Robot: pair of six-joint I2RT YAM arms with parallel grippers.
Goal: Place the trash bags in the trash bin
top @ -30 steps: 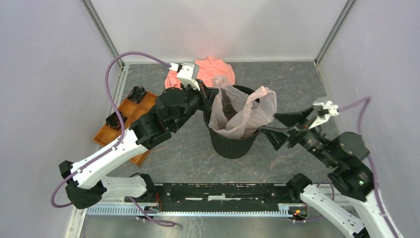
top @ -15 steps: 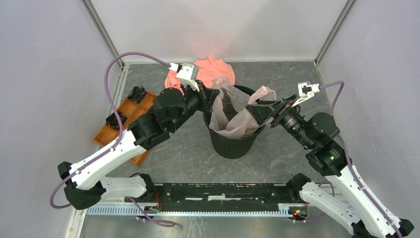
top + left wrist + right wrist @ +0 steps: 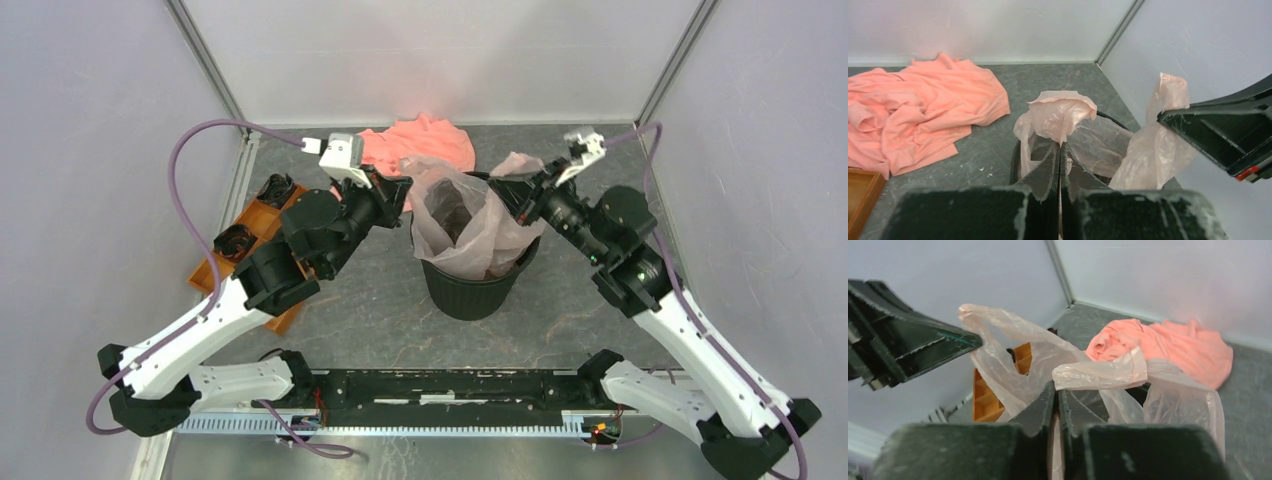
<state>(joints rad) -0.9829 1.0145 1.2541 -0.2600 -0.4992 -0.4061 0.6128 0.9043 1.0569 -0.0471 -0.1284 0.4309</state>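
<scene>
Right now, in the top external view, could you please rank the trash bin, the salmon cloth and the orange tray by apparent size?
1. trash bin
2. salmon cloth, partly behind the left arm
3. orange tray; the left arm covers much of it, so its rank against the cloth is unsure

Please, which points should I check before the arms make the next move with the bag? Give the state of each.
1. Grip of left gripper on trash bag: ok, shut on it.
2. Grip of right gripper on the opposite edge: ok.
3. Bag hangs down into trash bin: ok.
4. Bag edges lie over its rim: not ok, both are held above it.
5. Cloth apart from bin: ok.
6. Film untorn: cannot tell.
</scene>
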